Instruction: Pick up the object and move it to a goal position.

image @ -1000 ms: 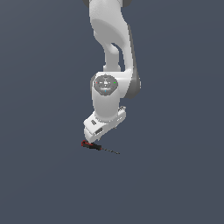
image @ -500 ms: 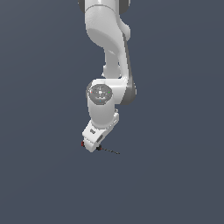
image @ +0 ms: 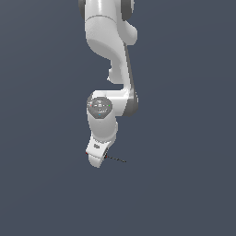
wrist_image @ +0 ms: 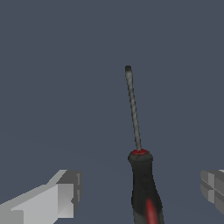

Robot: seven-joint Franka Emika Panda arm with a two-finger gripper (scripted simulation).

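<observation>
Tool [wrist_image: 141, 192] spread wide, astride screwdriver [wrist_image: 139, 175] at wrist view's lower centre; light, rigid; best gripped on handle.

plain dark grey-blue ground [image: 184, 193], flat, evenly lit

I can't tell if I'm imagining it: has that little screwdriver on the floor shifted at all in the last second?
No. The screwdriver lies in the same spot on the grey floor of the exterior view; only the arm above it has turned.
</observation>
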